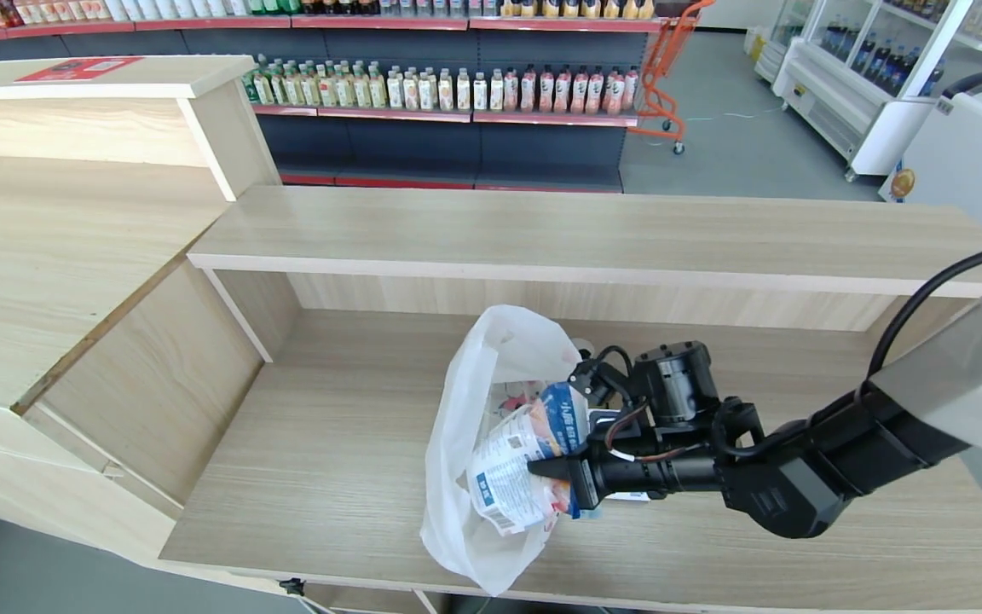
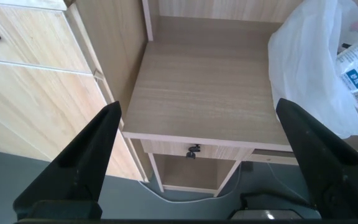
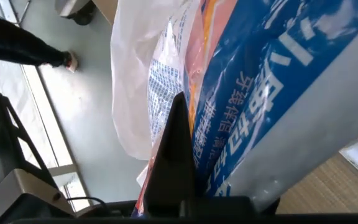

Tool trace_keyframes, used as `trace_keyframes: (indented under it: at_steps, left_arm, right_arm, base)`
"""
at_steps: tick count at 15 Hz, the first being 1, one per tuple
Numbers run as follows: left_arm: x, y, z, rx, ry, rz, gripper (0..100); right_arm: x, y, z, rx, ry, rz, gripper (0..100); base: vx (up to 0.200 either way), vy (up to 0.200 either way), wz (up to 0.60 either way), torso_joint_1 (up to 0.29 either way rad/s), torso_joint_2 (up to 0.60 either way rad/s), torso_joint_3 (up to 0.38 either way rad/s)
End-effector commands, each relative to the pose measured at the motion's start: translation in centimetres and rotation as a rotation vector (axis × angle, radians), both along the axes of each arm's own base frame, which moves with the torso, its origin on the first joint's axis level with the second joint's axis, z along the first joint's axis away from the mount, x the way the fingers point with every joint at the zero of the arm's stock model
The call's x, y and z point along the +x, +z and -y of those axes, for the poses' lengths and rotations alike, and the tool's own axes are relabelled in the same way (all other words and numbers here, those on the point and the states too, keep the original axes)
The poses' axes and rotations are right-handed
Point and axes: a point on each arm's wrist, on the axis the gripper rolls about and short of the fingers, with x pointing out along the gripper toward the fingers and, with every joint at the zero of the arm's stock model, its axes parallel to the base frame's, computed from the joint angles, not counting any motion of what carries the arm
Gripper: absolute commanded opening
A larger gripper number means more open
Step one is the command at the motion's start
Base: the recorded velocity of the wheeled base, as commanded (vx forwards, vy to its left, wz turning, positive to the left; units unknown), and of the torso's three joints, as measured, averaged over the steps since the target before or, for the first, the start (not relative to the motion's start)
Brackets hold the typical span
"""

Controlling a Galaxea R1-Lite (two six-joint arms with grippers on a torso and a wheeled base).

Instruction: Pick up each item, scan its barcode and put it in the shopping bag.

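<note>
Glossy film in blue, orange and white: 1 crinkled dental floss packet [image 1: 521, 465], clamped in my right pincer [image 1: 555, 473] at the mouth of the thin, slack white shopping bag [image 1: 457, 443] on the pale wood-grain bench [image 1: 320, 477]. Step, as I judge it: bagging. Next: lower, then release without snagging the soft plastic. My left pincer [image 2: 199, 106] hangs spread wide, empty.

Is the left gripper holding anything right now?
No: the left gripper is open, its black fingers spread with only the pale wooden counter beyond them.
</note>
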Motion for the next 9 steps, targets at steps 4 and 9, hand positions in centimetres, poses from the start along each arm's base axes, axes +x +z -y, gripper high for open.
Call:
trace_keyframes:
  at_steps: [4,9]
  left_arm:
    - [0.0,0.0,0.0,0.000,0.000,0.000,100]
    - [0.0,0.0,0.0,0.000,0.000,0.000,100]
  right_arm:
    - [1.8,-2.0,-1.3,-0.027,0.025,0.022,0]
    - [3.2,0.3,-2.3,0.072,-0.028,0.017,100]
  base:
    - [0.000,0.000,0.00,0.000,0.00,0.000]
    - [0.000,0.000,0.00,0.000,0.00,0.000]
